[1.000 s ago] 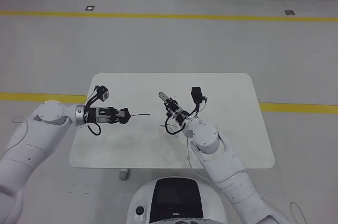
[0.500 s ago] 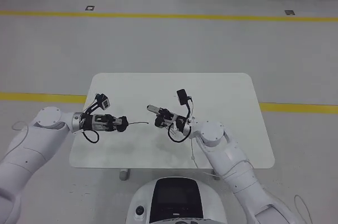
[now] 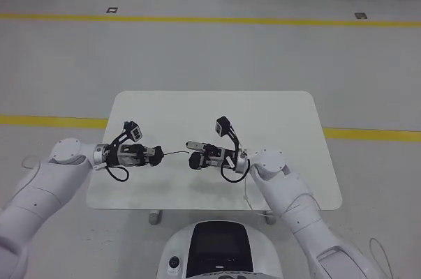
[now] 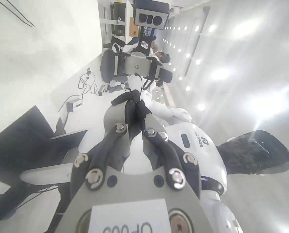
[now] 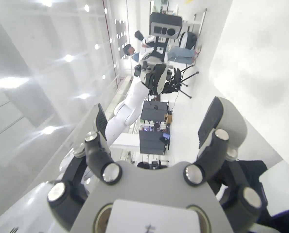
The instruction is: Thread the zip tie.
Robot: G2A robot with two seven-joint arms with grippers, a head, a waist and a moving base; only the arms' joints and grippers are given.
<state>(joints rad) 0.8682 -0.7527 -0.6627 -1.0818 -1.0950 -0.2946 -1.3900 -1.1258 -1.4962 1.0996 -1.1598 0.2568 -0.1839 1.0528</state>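
Both arms are held above the white surface (image 3: 266,111), their tools pointing at each other over its left half. The left tool (image 3: 156,154) is closed on the zip tie (image 3: 172,151), a thin black strip that runs out from the fingertips toward the right tool (image 3: 191,153) and hangs clear of the surface, roughly level. Its free end lies just short of the right tool; from above I cannot tell whether the two touch. In the left wrist view the left tool (image 4: 134,116) has its two fingers (image 4: 114,116) pressed together on the zip tie (image 4: 132,120), which is pinched between them and runs out past the tips as a thin, dark, curved strip. Farther off in that view the right tool (image 4: 137,66) faces head-on, its dark pads set apart on either side of a grey plate. The right wrist view shows the right tool (image 5: 156,120) open, its fingers (image 5: 213,118) spread wide with nothing between them. The left tool (image 5: 155,79) sits farther off, in line with that gap. The zip tie is too small to make out there. Seen from above, the right tool's two fingertips stand apart, one nearer the far edge of the surface and one nearer the robot, with the free end of the zip tie pointing between them.
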